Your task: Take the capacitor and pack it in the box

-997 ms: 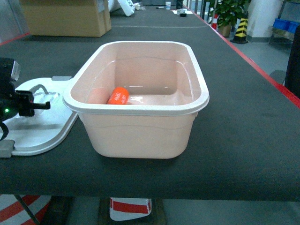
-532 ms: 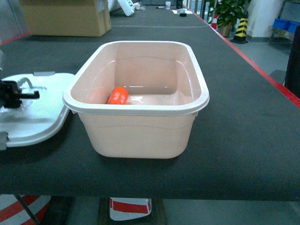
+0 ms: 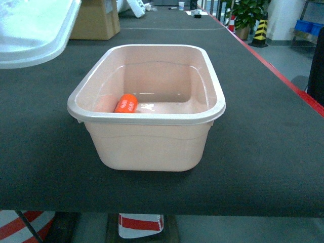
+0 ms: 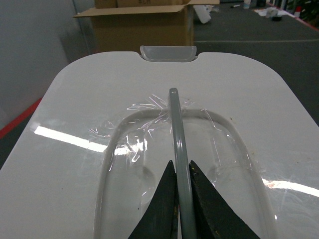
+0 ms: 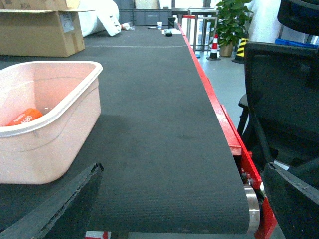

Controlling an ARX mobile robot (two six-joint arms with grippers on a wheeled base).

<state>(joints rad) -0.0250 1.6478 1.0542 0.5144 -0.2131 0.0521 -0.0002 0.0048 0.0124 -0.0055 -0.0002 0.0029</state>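
The pale pink box (image 3: pixel 147 109) sits open near the front edge of the dark desk (image 3: pixel 263 152), and serves as the landmark here. Inside it, against its left front corner, the orange capacitor (image 3: pixel 126 103) lies on its side on the box floor; the right wrist view shows it too, low behind the box's rolled rim.

To the right of the box, the right gripper (image 5: pixel 182 209) hangs just off the desk's front edge, its fingers (image 5: pixel 60 204) spread wide with nothing between them.

Up and to the left of the box, the white lid (image 3: pixel 33 30) is off the desk, tilted in the air. The left gripper (image 4: pixel 180 174) has its fingers (image 4: pixel 164 199) clenched on the lid's grey handle (image 4: pixel 175 124).

Beyond the box, at the far left, stands a brown cardboard carton (image 3: pixel 93 20).
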